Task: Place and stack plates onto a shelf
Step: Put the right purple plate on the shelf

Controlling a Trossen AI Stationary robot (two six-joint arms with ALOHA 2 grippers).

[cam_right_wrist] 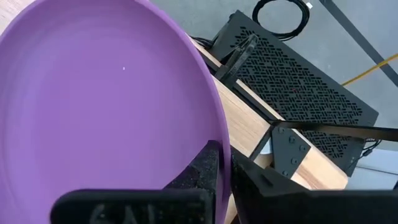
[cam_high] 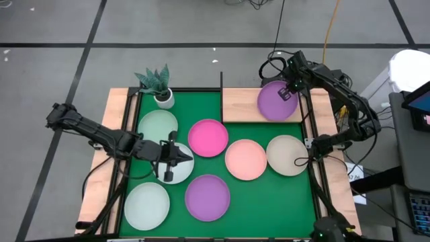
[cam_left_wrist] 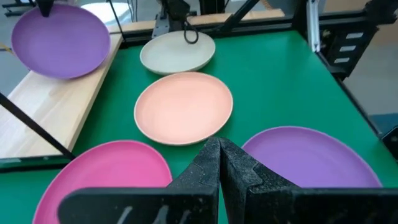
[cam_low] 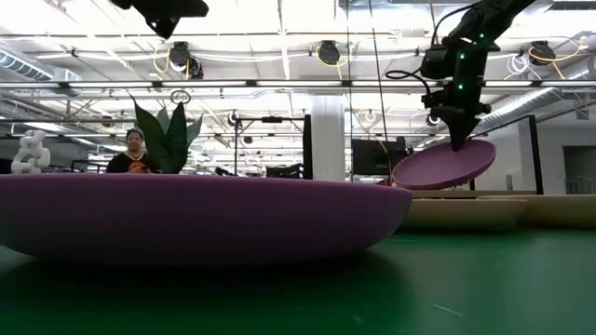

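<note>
My right gripper (cam_high: 286, 91) is shut on a purple plate (cam_high: 275, 102) above the right end of the light wooden shelf (cam_high: 238, 107); the low view shows that plate (cam_low: 445, 166) tilted in the air. My left gripper (cam_left_wrist: 219, 163) is shut and holds nothing. It hangs high over a pale plate (cam_high: 180, 169) near the mat's middle left. Flat on the green mat lie a mint plate (cam_high: 156, 126), a hot pink one (cam_high: 207, 137), a salmon one (cam_high: 245, 160), a beige one (cam_high: 287, 154), a second purple one (cam_high: 207, 197) and a pale one (cam_high: 146, 206). My right gripper pinches the purple plate's rim (cam_right_wrist: 214, 134) on its far right side, one finger on the upper face and one beneath it. The fingers come from above, pointing down. The plate is lifted clear of the shelf and hangs tilted below the fingers.
A small white plant pot (cam_high: 163, 97) stands at the mat's far left corner. A black frame rail (cam_high: 308, 128) borders the mat on the right, and a post (cam_high: 221, 84) stands at the shelf's left end. The left part of the shelf (cam_left_wrist: 43, 118) is bare wood.
</note>
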